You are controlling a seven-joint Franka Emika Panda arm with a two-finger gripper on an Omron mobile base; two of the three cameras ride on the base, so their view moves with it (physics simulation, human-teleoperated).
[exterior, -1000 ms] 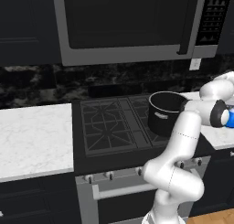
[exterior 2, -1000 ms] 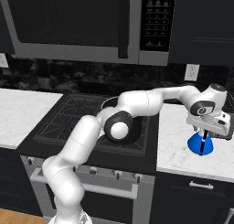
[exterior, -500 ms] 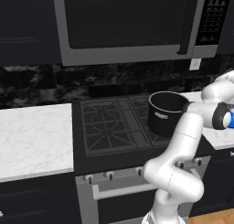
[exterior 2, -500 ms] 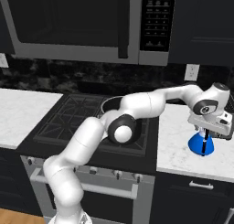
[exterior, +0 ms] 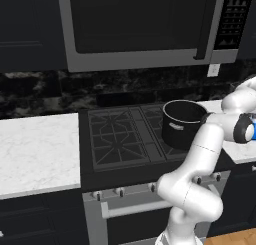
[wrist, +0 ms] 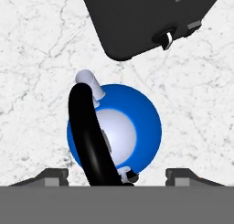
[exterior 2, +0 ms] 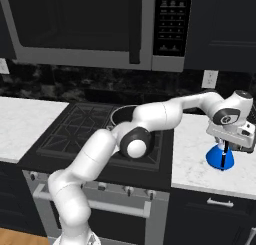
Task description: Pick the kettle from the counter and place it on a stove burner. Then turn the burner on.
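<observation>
Your gripper (exterior 2: pixel 226 150) sits directly over the kettle (exterior 2: pixel 220 157), lower right of the right base view, fingers (wrist: pixel 51 175) spread either side of its black handle (wrist: pixel 91 136) and gripping nothing; the kettle rests on the counter (exterior 2: pixel 197 154), so closing should catch the handle

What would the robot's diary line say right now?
phase: grasping | gripper: open, straddling handle | kettle: upright on counter, right of stove | pot: on stove | burner: bare
</observation>
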